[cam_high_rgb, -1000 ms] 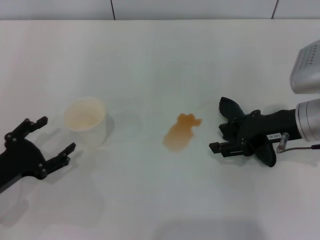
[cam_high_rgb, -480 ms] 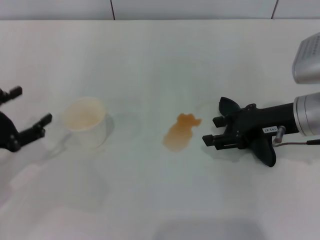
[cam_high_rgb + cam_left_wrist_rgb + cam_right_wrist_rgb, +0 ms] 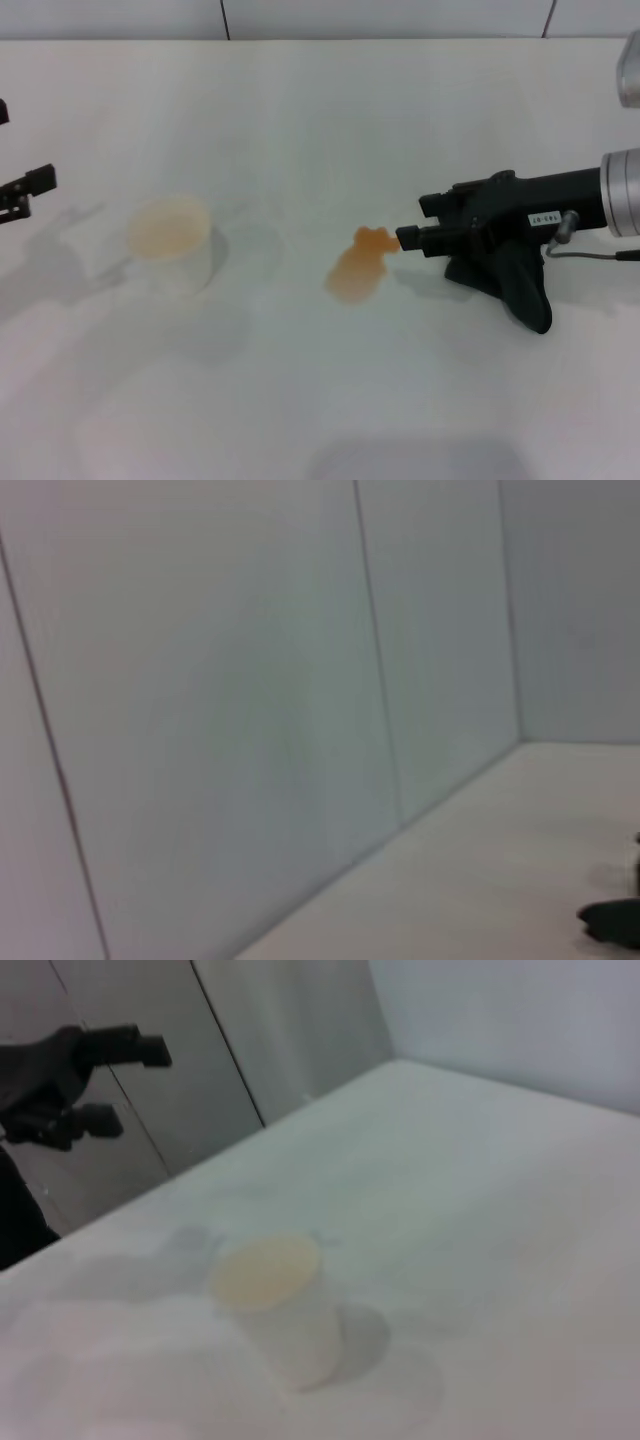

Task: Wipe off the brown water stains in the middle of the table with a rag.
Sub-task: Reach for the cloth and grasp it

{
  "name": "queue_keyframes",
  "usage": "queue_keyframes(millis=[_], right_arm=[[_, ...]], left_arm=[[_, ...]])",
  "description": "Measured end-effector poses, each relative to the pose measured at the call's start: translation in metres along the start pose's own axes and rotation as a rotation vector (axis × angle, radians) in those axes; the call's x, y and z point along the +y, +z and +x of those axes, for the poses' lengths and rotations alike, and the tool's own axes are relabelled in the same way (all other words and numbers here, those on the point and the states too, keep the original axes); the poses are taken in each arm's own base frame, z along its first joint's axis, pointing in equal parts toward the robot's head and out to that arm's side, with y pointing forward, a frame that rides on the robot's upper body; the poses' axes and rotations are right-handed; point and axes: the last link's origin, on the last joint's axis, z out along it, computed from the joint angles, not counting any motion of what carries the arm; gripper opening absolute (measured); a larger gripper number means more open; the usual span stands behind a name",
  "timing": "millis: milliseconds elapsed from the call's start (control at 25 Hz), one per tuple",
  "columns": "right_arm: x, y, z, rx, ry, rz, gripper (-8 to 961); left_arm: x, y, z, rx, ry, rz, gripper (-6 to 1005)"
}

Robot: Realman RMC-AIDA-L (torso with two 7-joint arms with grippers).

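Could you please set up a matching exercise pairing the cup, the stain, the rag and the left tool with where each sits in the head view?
Things:
1. cup
2. stain
3. rag
4. left tool

Places:
A. at the table's far left edge, raised
B. lying under the right tool, right of centre
C. standing upright, left of centre
D. mid-table, just off the right tool's tips

Pairs: 1-C, 2-D, 3-B, 4-A
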Motion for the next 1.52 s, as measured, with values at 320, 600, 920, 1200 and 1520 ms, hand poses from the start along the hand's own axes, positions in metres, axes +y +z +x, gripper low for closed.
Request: queue_keyframes(millis=[320,600,920,1200,1520], right_arm=[[0.006,0.000,-0.007,-0.012,-0.020,-0.015,604],[0.008,-0.001,-0.014,-0.020,-0.030,-0.018,603],[0.008,-0.007,-0.017,0.012,-0.021,0.007,600],[0.000,-0.010,-0.009,0.102,0.047,0.069,592],[-0.008,-0.011,-0.006,0.207,0.087,0.132,584]], left_arm=[[-0.007,0.005,0.017,-0.162,0.003,-0.179,865],[-0.005,0.002,0.018,-0.238,-0.017,-0.269,865],[-0.011,0.003,0.037,-0.253,-0.024,-0.304,865],[-0.015,0.005,0.043,-0.263,-0.031,-0.316,865],[-0.016,0.008,0.049,-0.264,-0.009,-0.314,865]])
